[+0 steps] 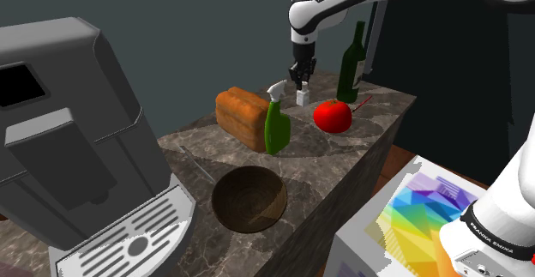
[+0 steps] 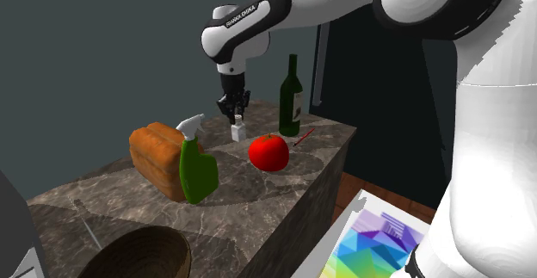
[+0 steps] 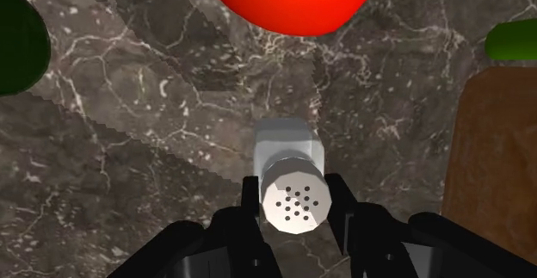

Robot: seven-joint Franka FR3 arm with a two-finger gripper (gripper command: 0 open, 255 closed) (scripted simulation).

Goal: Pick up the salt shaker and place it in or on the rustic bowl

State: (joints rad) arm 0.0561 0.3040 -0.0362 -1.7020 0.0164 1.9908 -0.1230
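Right by the round red tomato [image 1: 333,115], black fingers [image 3: 241,222] pinch the small white salt shaker [image 3: 295,200] just at its cap, so it might slip mid-lift.

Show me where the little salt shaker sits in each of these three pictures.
Shoulder view: salt shaker at the counter's far end, under the gripper, left of the tomato.
Second exterior view: salt shaker mid-picture, under the gripper, upper left of the tomato.
Wrist view: salt shaker at the gripper, tomato beyond it.
Shared landmark: the red tomato.

Spray bottle [image 1: 276,129] between shaker [image 1: 302,98] and bowl [image 1: 249,205], tomato [image 1: 333,116] near, bare counter [image 1: 343,159] around bowl
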